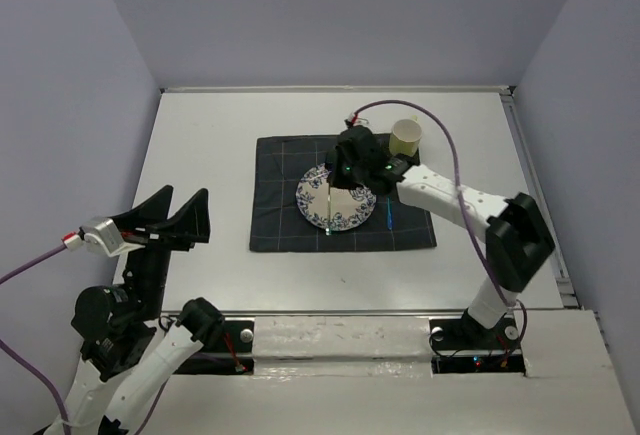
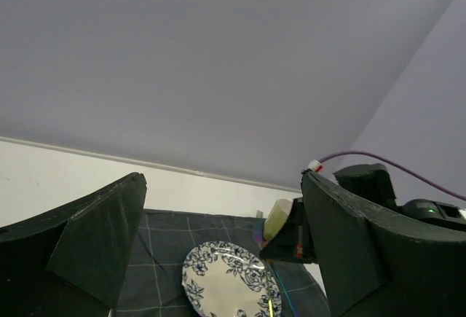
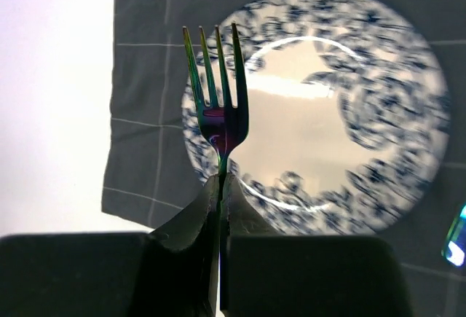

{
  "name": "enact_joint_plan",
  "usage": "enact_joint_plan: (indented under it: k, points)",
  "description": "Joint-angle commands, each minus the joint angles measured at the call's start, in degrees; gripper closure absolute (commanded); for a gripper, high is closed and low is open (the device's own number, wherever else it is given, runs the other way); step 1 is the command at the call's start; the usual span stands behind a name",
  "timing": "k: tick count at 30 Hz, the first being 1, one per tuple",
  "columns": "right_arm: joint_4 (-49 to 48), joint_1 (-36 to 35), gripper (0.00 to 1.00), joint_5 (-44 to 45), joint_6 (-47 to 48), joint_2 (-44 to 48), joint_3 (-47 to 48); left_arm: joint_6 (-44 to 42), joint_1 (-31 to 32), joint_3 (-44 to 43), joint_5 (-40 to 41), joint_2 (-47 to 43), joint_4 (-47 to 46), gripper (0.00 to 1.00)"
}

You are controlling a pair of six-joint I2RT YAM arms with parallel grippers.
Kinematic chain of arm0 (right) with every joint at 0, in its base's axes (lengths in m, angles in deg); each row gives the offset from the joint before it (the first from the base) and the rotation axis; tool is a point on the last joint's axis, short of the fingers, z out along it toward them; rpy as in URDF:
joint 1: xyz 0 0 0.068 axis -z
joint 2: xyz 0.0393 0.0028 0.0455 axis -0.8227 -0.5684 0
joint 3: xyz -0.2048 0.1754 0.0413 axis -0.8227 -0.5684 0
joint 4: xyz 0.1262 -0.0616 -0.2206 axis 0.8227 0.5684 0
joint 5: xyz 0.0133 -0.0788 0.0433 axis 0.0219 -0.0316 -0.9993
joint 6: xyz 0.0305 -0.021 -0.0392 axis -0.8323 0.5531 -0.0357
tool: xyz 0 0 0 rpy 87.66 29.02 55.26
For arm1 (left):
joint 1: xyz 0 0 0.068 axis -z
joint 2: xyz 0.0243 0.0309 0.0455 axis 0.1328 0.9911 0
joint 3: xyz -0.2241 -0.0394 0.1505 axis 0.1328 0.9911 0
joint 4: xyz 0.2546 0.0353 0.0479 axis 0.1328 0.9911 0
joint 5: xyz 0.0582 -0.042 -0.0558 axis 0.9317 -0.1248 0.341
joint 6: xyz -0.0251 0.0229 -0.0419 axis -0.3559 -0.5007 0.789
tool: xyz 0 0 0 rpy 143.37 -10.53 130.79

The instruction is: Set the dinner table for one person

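Note:
The white dinner table [image 1: 200, 135] carries a dark grey checked placemat [image 1: 275, 180]. A blue floral plate [image 1: 345, 213] lies in the placemat's middle. My right gripper [image 3: 220, 182] is shut on the handle of an iridescent fork [image 3: 217, 91]. It holds the fork over the plate, tines pointing away from the wrist. In the top view the right gripper [image 1: 352, 160] hovers over the plate's far edge. My left gripper [image 1: 172, 213] is open and empty over the table's near left; its wrist view [image 2: 222, 178] looks toward the plate [image 2: 229, 280].
A pale yellow cup [image 1: 405, 137] stands on the placemat's far right corner, close behind the right wrist. Another iridescent utensil [image 1: 388, 217] lies on the placemat right of the plate. Walls enclose the table on three sides.

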Motion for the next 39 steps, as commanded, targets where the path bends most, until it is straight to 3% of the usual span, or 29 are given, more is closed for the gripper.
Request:
enact_joint_plan:
  k: [1,6,14,39]
  points:
    - [-5.91,-4.22,1.0,-1.87,-3.55,-9.99,12.21,-0.94,-1.69,0.42,1.5,3.37,-1.81,0.01]
    - [-5.29,-7.22,1.0,-3.28,-6.54,-24.21,23.03,-0.15,-5.64,0.59,-1.22,5.13,-1.89,0.01]
    - [-1.08,-7.83,1.0,-4.68,-8.91,-36.36,36.56,0.47,-8.28,0.77,-2.99,5.65,-2.33,0.01]
    - [8.86,-6.25,1.0,0.15,-7.33,-45.25,46.6,0.64,-8.37,0.77,-3.86,4.95,-2.51,0.01]
